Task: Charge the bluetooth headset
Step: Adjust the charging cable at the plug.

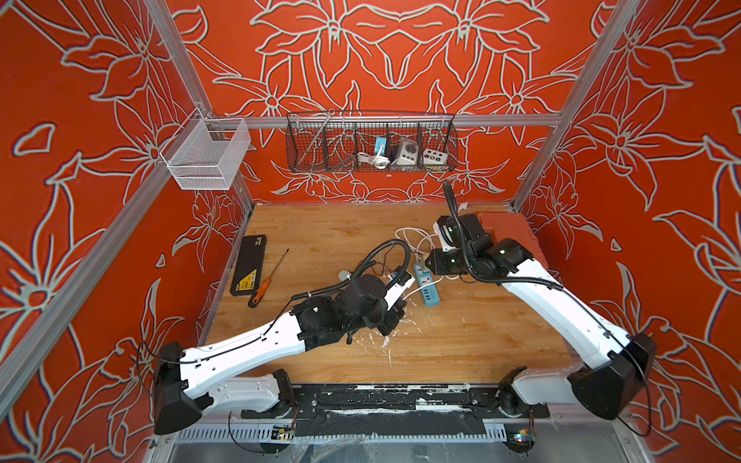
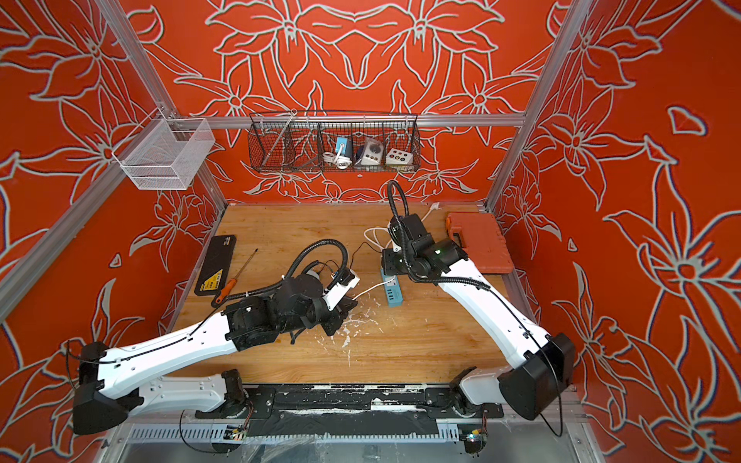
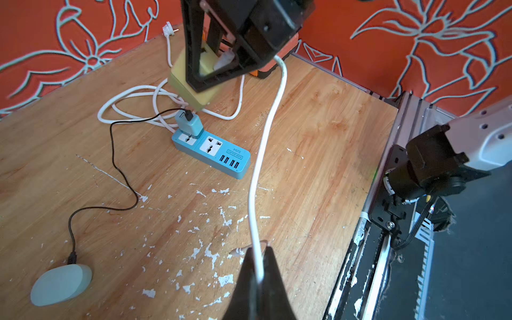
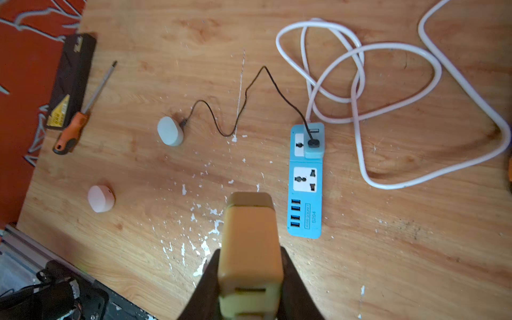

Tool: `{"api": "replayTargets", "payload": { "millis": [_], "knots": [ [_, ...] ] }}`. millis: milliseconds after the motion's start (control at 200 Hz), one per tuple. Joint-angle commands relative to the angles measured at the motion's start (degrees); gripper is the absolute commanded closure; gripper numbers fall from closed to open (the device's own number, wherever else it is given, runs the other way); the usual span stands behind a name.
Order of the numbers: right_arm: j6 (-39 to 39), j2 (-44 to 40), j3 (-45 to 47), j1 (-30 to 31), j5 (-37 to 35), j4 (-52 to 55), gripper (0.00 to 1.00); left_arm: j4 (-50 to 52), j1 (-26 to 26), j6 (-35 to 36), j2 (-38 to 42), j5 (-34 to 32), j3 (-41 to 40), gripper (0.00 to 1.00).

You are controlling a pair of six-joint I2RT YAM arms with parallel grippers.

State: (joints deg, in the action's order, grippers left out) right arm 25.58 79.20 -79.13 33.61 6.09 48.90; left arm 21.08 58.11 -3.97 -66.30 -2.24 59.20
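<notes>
I see the pale grey oval headset case (image 4: 170,131) lying flat near the middle of the bench, a little toward the left edge. A thin black cable (image 4: 241,110) snakes from its end to a teal adapter (image 4: 313,144) plugged into the blue power strip (image 4: 306,194) at mid-bench. A smooth pink round case (image 4: 101,198) lies loose, well apart from the grey one and nearer the front edge.

My left gripper (image 3: 257,248) has its black tapered jaws pressed together on a round white cable (image 3: 263,144). That cable rises to the right gripper (image 4: 249,250), whose jaws clamp the flat sides of a boxy yellow adapter (image 4: 249,235) held above the chipped, paint-flecked wood.

The strip's thick white cord (image 4: 360,83) lies in loose loops toward the back edge. An orange-handled screwdriver (image 4: 80,119) and a flat black box (image 4: 72,83) sit by the left edge. A ribbed orange tool case (image 2: 481,244) is at the right rear corner.
</notes>
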Motion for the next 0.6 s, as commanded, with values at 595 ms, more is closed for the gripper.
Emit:
{"api": "replayTargets", "payload": {
  "millis": [595],
  "knots": [
    [-14.1, 16.2, -8.7, -3.2, 2.3, 17.3, 0.84, -0.5, -2.1, -2.6, -8.9, 3.2, 0.7, 1.00]
  ]
}}
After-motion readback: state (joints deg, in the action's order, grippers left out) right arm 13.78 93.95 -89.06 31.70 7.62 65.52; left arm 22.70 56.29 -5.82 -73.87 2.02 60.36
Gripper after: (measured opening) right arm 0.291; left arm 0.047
